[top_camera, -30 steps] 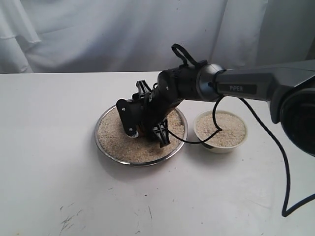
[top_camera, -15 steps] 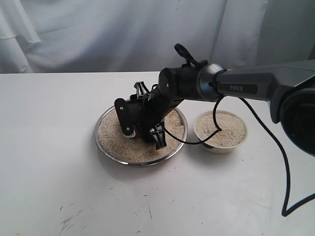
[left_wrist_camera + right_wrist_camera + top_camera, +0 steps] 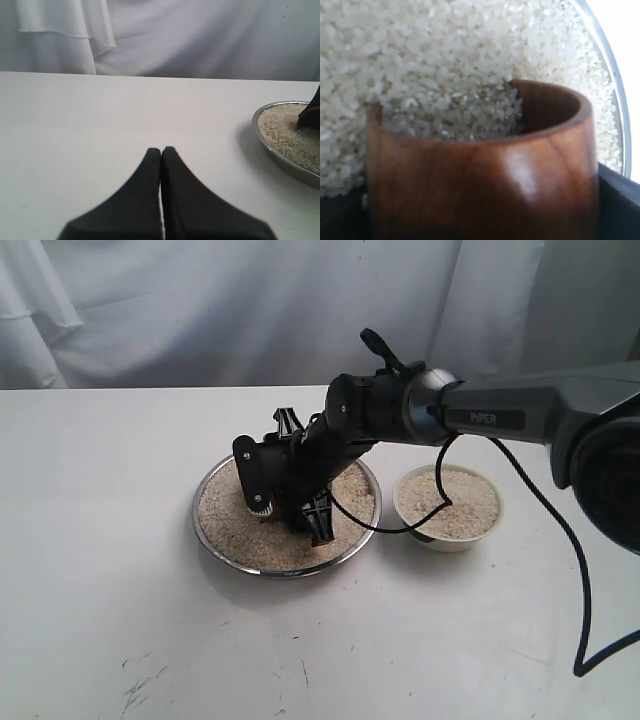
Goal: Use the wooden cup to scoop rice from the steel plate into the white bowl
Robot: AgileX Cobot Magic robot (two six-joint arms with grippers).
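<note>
Wooden cup [image 3: 480,165] tipping up, part-filled with rice [image 3: 445,45].
It sits mid steel plate [image 3: 615,85], pinched by the right tool [image 3: 290,505], whose wrist has rolled and shifted sideways slightly; the white bowl [image 3: 450,540] waits at three o'clock. Left tool [image 3: 161,165] pressed together.

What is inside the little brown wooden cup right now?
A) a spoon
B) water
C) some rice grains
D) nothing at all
C: the right wrist view shows off-white rice grains lying inside the small reddish-brown wooden cup, whose mouth is pushed into the heap on the shiny round steel plate.
</note>
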